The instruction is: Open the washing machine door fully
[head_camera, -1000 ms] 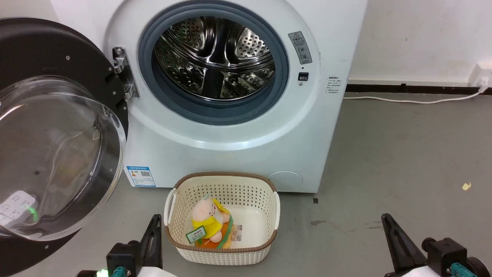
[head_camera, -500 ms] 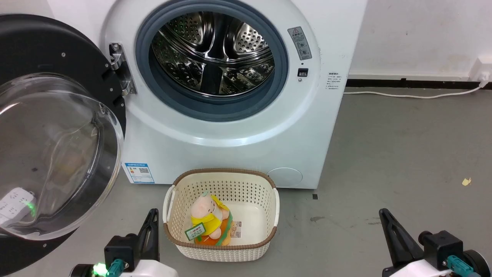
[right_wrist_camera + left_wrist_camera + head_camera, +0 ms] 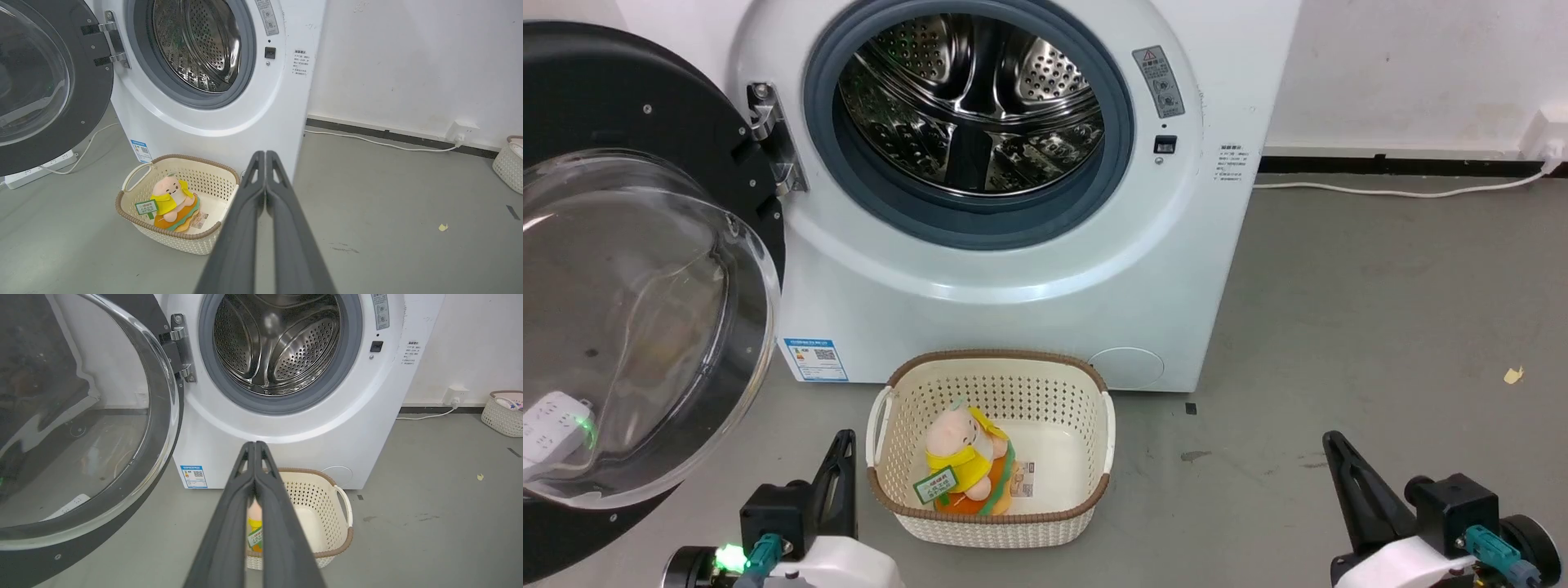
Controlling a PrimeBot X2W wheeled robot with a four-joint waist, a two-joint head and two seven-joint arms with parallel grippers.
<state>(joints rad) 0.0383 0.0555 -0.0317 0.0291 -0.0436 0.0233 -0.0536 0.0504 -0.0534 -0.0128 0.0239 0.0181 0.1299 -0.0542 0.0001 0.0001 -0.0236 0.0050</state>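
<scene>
Clearly the washing machine door [image 3: 637,286] stands wide, seemingly fully open; left claw [image 3: 254,446] and right claw [image 3: 265,154] pinched together.

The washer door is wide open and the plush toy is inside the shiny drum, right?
Not quite. The washing machine door is wide open, but the plush toy sits in the cream basket on the floor, not in the drum. The head view shows it.

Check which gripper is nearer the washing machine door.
Left. The left gripper sits beside the lower edge of the open washing machine door, not touching; the right gripper is beyond the basket, farther right.
</scene>
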